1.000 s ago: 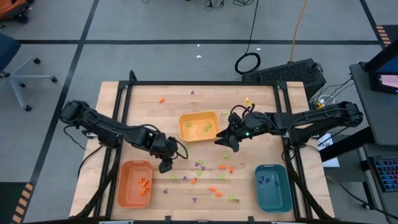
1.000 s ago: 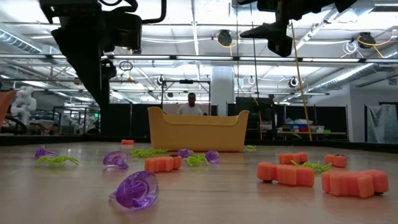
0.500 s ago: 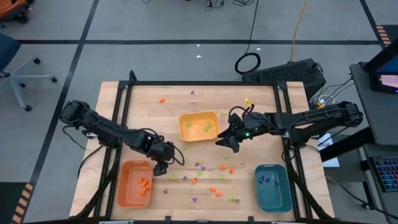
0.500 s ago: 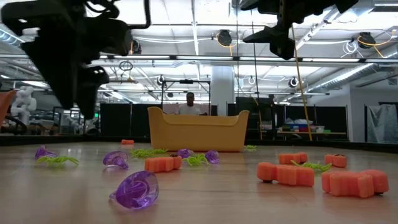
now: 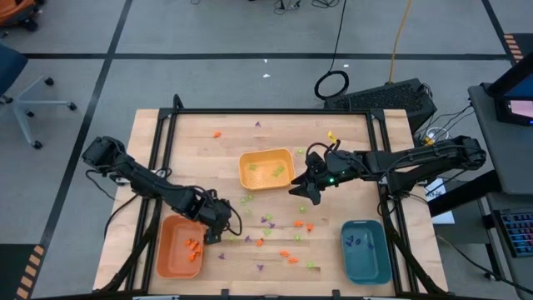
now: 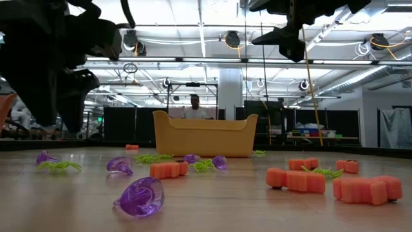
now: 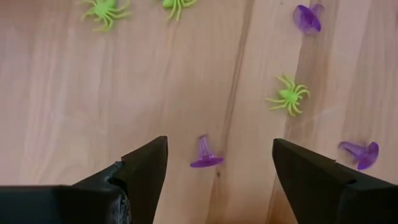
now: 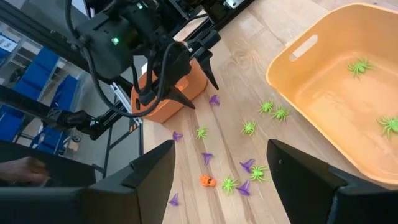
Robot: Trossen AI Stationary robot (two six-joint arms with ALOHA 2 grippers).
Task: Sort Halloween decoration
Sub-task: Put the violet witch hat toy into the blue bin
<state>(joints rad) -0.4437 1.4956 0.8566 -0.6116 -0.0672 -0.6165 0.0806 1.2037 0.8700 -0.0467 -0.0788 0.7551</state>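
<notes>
Start at your left: the orange rectangular plastic tray (image 5: 179, 246) sits at the table's near left corner with a few small orange pieces (image 5: 193, 247) inside it. Your left gripper (image 5: 213, 236) hovers just beside that tray's right edge, its dark fingers (image 7: 140, 171) spread apart with nothing between them; through its wrist camera you see a tiny purple witch-hat piece (image 7: 204, 155) lying on the bare wood between the fingertips, light green plastic spiders (image 7: 288, 96) around it and more purple pieces near the edges. Moving toward the middle, the yellow rectangular plastic tray (image 5: 266, 170) stands well back from the front edge and holds a few of the light green spiders (image 5: 275, 171). In front of it the loose Halloween decoration (image 5: 275, 237) is scattered over the light wooden table (image 5: 191, 142): orange, green and purple bits, mostly between the two front trays, with one stray orange piece (image 5: 216, 133) near the far edge. Your right gripper (image 5: 304, 190) hangs above the table just right of the yellow tray, released and carrying nothing. At your far right, the teal rectangular plastic tray (image 5: 365, 250) holds a couple of purple pieces (image 5: 354, 242).
</notes>
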